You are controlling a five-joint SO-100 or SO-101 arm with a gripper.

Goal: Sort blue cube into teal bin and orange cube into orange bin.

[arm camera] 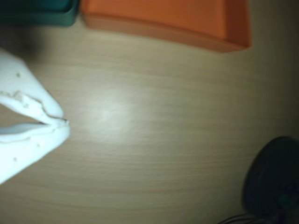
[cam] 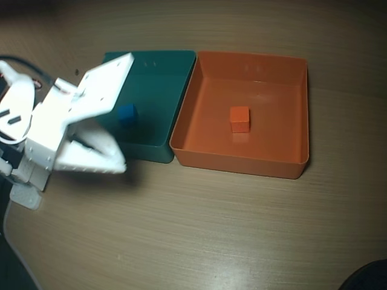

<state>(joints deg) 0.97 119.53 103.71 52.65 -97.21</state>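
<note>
In the overhead view we see the blue cube [cam: 127, 113] in the teal bin [cam: 158, 78], partly screened by the white arm at left, and the orange cube [cam: 239, 119] mid-frame in the orange bin [cam: 300, 109]. The end effector [arm camera: 65, 123] looks closed and empty in the blurred wrist view.

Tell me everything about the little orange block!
The orange cube is small, solid and plain, with matte faces. It sits flat on the floor of the orange bin, near the middle, away from the walls. Nothing else touches it. The overhead view shows it; the wrist view does not.
</note>
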